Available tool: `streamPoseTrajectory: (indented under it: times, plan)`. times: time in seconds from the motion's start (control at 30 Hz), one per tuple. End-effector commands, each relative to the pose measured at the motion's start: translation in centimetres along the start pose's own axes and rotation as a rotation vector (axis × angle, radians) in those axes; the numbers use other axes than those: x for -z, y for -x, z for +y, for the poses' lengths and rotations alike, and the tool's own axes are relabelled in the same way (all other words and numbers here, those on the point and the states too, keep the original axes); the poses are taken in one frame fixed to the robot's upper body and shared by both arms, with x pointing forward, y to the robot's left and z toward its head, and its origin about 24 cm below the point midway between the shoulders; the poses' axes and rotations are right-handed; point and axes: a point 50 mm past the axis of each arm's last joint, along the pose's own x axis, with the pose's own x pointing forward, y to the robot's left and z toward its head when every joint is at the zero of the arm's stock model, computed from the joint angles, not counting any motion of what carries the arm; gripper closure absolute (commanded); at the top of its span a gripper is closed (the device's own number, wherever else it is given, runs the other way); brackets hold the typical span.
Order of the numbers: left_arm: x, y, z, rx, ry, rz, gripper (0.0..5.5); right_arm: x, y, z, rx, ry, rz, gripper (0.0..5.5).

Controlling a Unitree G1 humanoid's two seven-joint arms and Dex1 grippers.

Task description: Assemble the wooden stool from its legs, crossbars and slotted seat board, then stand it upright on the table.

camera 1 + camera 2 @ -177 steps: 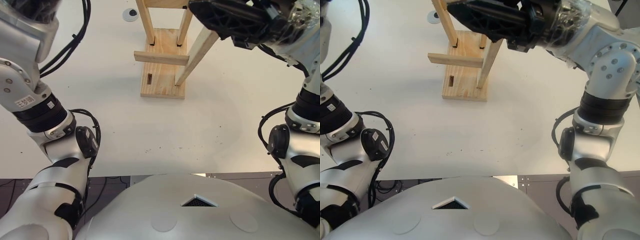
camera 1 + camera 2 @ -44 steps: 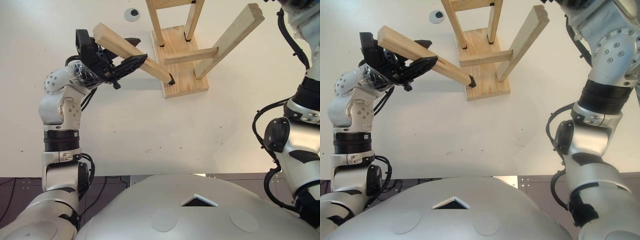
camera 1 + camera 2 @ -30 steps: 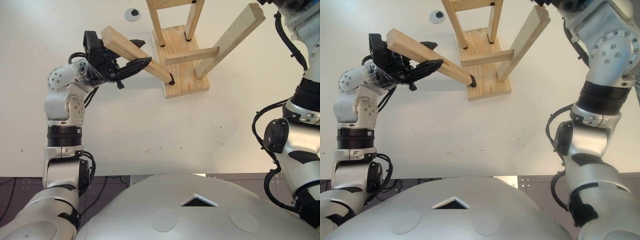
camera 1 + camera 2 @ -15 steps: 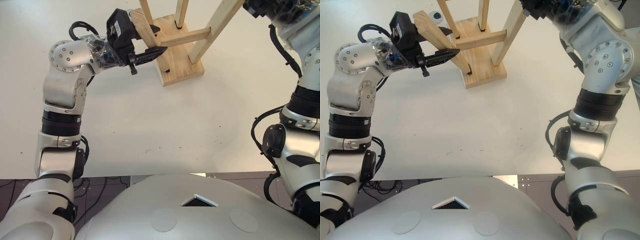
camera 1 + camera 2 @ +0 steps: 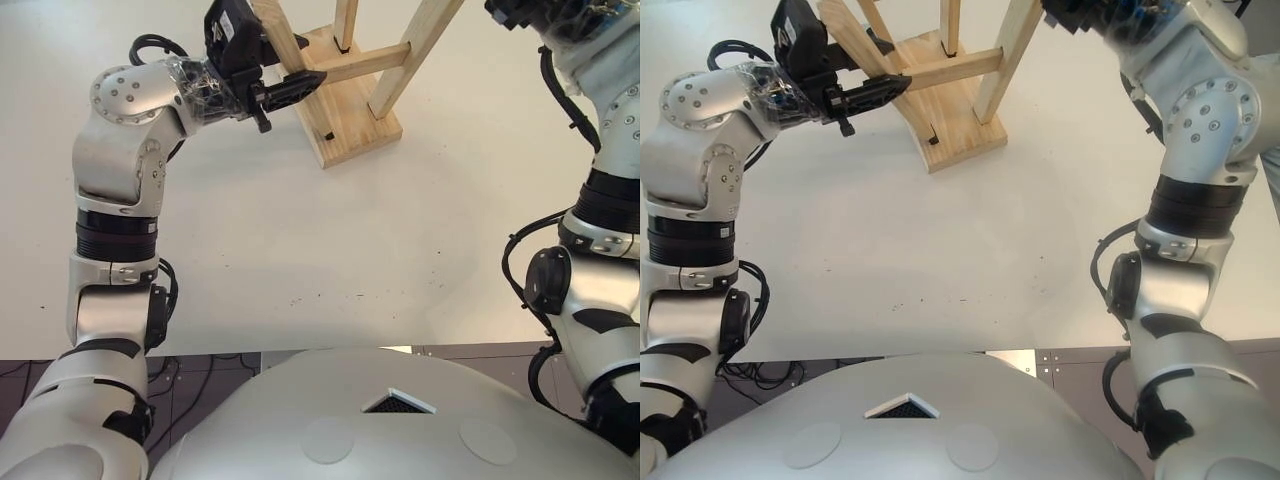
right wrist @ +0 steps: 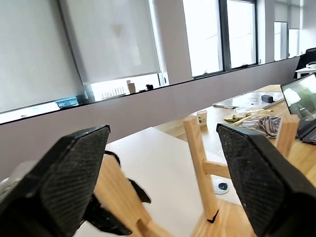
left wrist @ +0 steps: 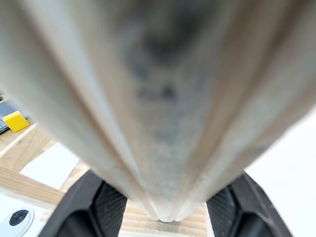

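Note:
The stool stands upside down at the far side of the white table (image 5: 300,250), its slotted seat board (image 5: 365,125) underneath and the legs pointing up. My left gripper (image 5: 290,85) is shut on the near left leg (image 5: 855,40), whose lower end sits at the board's near corner. In the left wrist view that leg (image 7: 163,98) runs between my black pads (image 7: 103,207). A crossbar (image 5: 360,65) joins it to the near right leg (image 5: 425,30). My right gripper (image 5: 515,12) hovers open beside the top of that leg; its fingers (image 6: 74,182) stand wide apart with nothing between them.
A small round grey disc (image 6: 219,186) is set in the tabletop behind the stool. The near half of the table is bare white surface down to its front edge (image 5: 300,350).
My left gripper has swung up and away with its leg, which now stands steeper in the board. The stool has turned slightly. My right gripper has come in near the right leg's top.

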Motion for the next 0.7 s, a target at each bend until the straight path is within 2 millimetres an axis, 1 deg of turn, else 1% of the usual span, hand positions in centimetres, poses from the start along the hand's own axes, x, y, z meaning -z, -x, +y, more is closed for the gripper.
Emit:
streamPoseTrajectory:
  times: [0.03, 0.1, 0.27, 0.37, 0.47, 0.53, 0.57, 0.63, 0.7]
  plan:
    - [4.9, 1.4, 0.4, -0.081, 0.169, 0.269, 3.47, -2.7, -0.7, -1.4, 0.097, 0.027, -0.139, 1.48]
    - [5.0, 1.3, 0.5, -0.083, 0.177, 0.286, 3.47, -2.8, -0.7, -1.6, 0.107, 0.032, -0.149, 1.48]
    - [5.3, 0.9, 0.5, -0.083, 0.179, 0.311, 3.47, -1.7, -0.8, -1.7, 0.121, 0.038, -0.117, 1.48]
    - [5.5, 0.8, 0.5, -0.08, 0.175, 0.32, 3.47, -1.0, -0.8, -3.2, 0.242, 0.09, -0.046, 1.48]
    - [5.6, 0.7, 0.3, -0.075, 0.173, 0.326, 3.47, -0.7, -0.4, -5.9, 0.468, 0.119, -0.007, 1.48]
    - [5.8, 0.7, 0.2, -0.075, 0.176, 0.331, 3.47, -0.2, 0.1, -7.3, 0.579, 0.115, 0.028, 1.48]
    - [6.0, 0.7, 0.3, -0.077, 0.179, 0.337, 3.47, 0.4, 0.2, -7.7, 0.605, 0.107, 0.06, 1.48]
    - [6.4, 0.8, 0.4, -0.084, 0.191, 0.346, 3.47, 1.6, 0.1, -7.8, 0.593, 0.073, 0.115, 1.48]
    - [6.6, 0.7, 0.4, -0.088, 0.2, 0.35, 3.47, 2.2, -0.2, -7.3, 0.532, 0.006, 0.127, 1.48]
